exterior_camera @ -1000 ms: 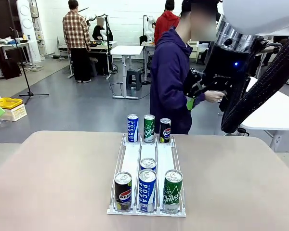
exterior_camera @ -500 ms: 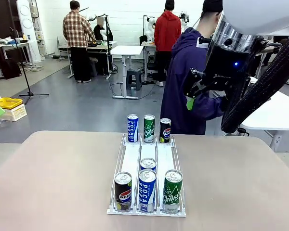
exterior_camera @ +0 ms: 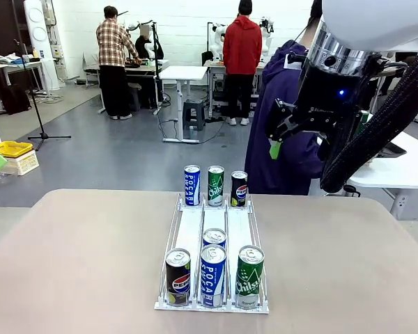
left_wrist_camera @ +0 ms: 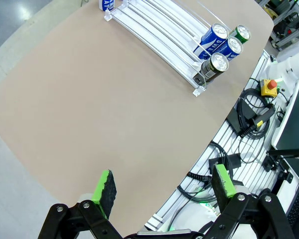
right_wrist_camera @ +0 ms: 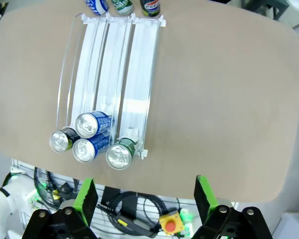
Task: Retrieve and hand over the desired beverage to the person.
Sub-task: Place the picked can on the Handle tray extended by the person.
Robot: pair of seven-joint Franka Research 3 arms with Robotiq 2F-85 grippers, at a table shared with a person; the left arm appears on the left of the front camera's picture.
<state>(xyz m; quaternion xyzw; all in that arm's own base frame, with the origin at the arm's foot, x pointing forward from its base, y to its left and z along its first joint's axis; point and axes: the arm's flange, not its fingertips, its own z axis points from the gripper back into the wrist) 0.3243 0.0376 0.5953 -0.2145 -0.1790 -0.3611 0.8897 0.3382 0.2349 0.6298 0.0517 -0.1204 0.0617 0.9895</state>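
Person: point(exterior_camera: 285, 125) in the navy jacket has moved rightward along the far side and now stands partly behind my right arm, back turned (no drink picked out yet, I judge).
Right gripper: point(right_wrist_camera: 145, 199) jaws spread, nothing held, high over the table.
Left gripper: point(left_wrist_camera: 163, 188) released, empty.
Rack: point(exterior_camera: 189, 229) centre of table, untouched.
Near row labels: Pepsi can point(exterior_camera: 177, 277), Pocari can point(exterior_camera: 212, 275), Chilsung can point(exterior_camera: 249, 276).
Far row: the same three brands.

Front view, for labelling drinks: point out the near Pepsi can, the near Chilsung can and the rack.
Pepsi can point(exterior_camera: 177, 277), front view, on its label.
Chilsung can point(exterior_camera: 249, 276), front view, on its label.
Rack point(exterior_camera: 190, 226), front view, on its bare left lane.
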